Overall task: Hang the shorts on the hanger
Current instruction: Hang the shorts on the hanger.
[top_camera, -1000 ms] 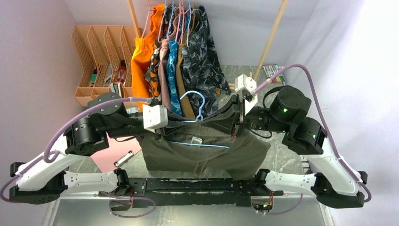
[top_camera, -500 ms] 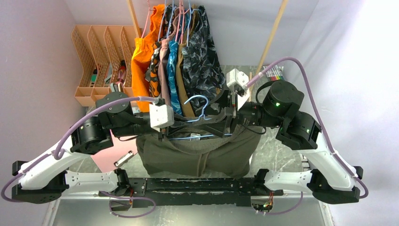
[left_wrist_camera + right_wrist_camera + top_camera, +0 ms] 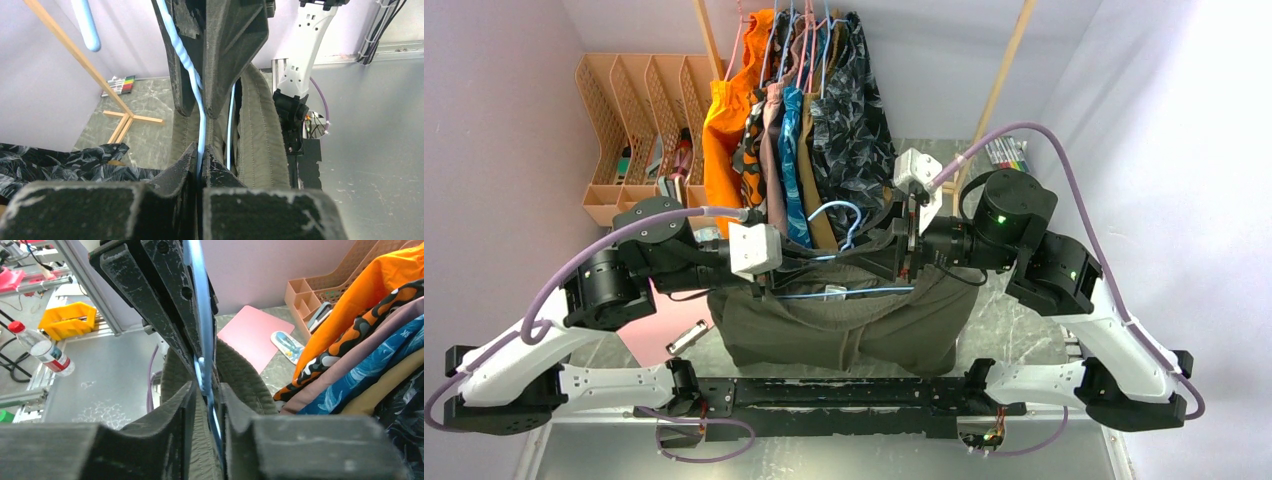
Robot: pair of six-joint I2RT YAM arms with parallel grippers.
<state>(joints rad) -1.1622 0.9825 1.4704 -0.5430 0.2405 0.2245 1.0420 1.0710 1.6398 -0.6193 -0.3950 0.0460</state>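
- Where the left pincer fills the bottom of its own wrist view, both pads are pressed onto the thin light-blue wire of the hanger, clamped shut on it.
- Opposite it, the right pincer has the same wire and a fold of ribbed waistband running between its pads. The pads stand slightly apart, and I cannot tell whether they press on anything.
- Seen from above, the two pincers point at each other, tips close, above the middle of the counter.
- Between them the hanger is held up with its hook toward the far side. Its bottom bar runs left to right across the open waistband.
- Around that bar hang the shorts, waistband uppermost, the olive legs drooping toward the near edge.
- Just beyond the hook is a row of hung clothes, with an orange garment at its left and a camouflage garment at its right.
- A peach file organiser stands at the far left, a pink sheet lies under the left arm, and markers sit at the far right.
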